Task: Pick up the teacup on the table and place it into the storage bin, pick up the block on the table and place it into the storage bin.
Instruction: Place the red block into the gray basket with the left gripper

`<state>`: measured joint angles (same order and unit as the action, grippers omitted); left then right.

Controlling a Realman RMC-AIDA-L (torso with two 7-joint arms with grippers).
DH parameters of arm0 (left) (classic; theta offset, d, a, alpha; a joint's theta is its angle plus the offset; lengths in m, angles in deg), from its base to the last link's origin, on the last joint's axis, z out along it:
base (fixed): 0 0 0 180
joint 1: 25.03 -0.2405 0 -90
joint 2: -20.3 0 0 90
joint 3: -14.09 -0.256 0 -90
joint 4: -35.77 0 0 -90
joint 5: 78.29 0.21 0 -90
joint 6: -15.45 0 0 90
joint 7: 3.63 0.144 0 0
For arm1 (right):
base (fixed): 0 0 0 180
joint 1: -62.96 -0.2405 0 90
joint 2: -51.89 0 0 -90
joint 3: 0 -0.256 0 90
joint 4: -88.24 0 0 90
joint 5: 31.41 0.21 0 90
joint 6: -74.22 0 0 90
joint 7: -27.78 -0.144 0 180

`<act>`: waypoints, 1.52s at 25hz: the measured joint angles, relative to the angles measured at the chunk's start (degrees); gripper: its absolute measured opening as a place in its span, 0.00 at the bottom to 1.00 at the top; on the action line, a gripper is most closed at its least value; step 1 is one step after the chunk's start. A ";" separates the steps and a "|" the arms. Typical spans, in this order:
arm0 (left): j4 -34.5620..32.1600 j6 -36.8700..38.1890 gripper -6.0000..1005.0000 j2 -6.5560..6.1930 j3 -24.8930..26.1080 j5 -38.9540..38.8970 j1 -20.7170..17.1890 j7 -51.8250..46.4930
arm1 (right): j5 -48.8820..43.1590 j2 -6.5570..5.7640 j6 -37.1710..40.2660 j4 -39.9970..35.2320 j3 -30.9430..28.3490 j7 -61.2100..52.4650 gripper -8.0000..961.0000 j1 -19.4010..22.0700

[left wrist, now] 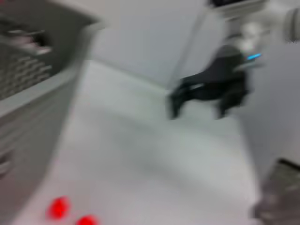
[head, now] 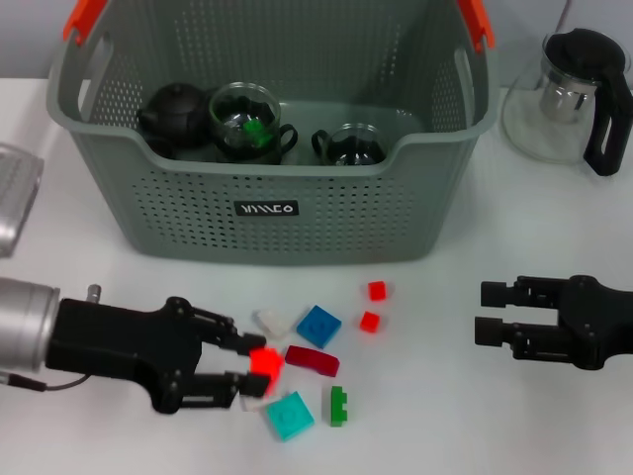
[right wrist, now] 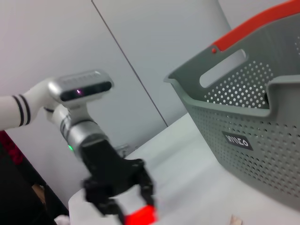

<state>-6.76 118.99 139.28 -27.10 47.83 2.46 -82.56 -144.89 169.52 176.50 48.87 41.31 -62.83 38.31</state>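
The storage bin (head: 297, 176) stands at the back of the table; it also shows in the right wrist view (right wrist: 262, 126). Inside it are two glass teacups (head: 247, 124) (head: 351, 146) and a black teapot (head: 173, 114). My left gripper (head: 259, 366) is shut on a red block (head: 265, 362) just above the table, in front of the bin; the right wrist view shows this too (right wrist: 140, 215). Loose blocks lie beside it: blue (head: 318, 326), dark red (head: 312, 360), teal (head: 289, 416), green (head: 338, 405), white (head: 272, 321). My right gripper (head: 482, 313) is open and empty at the right.
Two small red blocks (head: 376, 290) (head: 369, 321) lie right of the blue one. A glass teapot with a black handle (head: 569, 94) stands at the back right. A grey object (head: 15, 193) sits at the left edge.
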 joint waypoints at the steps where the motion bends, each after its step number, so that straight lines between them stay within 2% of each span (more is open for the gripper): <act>1: 0.19 3.25 0.41 -0.47 0.22 0.00 0.94 -0.91 | -0.03 0.02 -0.01 0.00 0.01 0.00 0.73 -0.08; 5: 0.65 9.73 0.41 -0.81 1.74 -2.57 3.66 -2.82 | -0.12 0.12 -0.05 0.00 0.09 0.00 0.73 -0.25; 10: 3.70 10.44 0.41 -1.59 2.59 -9.99 7.90 -5.67 | -0.09 0.05 0.06 0.00 0.09 0.00 0.73 -0.23; 13: 3.94 9.67 0.41 -1.75 5.99 -16.32 10.05 -8.21 | -0.07 0.05 0.06 0.00 0.08 0.04 0.73 -0.16; 18: 2.25 3.18 0.41 -2.26 11.68 -22.91 13.83 -14.27 | 0.07 0.05 0.03 0.00 0.09 0.17 0.73 -0.16; 21: -2.63 -6.58 0.41 -2.40 9.75 -22.38 15.10 -20.32 | 0.13 0.09 0.01 0.00 0.08 0.21 0.73 -0.19; 24: -9.25 -16.94 0.41 -3.15 2.18 -17.99 15.33 -29.43 | 0.13 0.16 0.01 0.00 0.03 0.20 0.73 -0.21; 26: -13.34 -21.34 0.41 -4.06 -3.38 -13.14 15.53 -36.10 | 0.13 0.15 0.00 0.00 -0.10 0.20 0.73 -0.22; 28: -17.61 -22.99 0.41 -4.44 -7.41 -5.73 16.15 -42.07 | 0.13 0.12 0.02 0.00 -0.38 0.28 0.73 -0.22; 30: -21.06 -23.51 0.41 -3.97 -9.77 1.19 16.91 -46.17 | 0.13 0.11 0.01 0.00 -0.53 0.38 0.73 -0.22; 32: -23.37 -24.82 0.41 -2.93 -11.93 7.85 17.74 -50.07 | 0.13 0.13 -0.02 0.00 -0.54 0.42 0.73 -0.22; 36: -23.61 -30.13 0.41 -0.79 -14.58 18.08 19.76 -56.69 | 0.07 0.26 -0.12 0.00 -0.53 0.49 0.73 -0.22; 38: -23.33 -31.66 0.41 0.04 -15.33 19.96 20.08 -57.01 | 0.06 0.26 -0.14 0.00 -0.53 0.53 0.73 -0.22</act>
<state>-30.10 87.33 139.31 -42.43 67.79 22.53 -139.58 -144.83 169.78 176.36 48.87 40.78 -62.31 38.09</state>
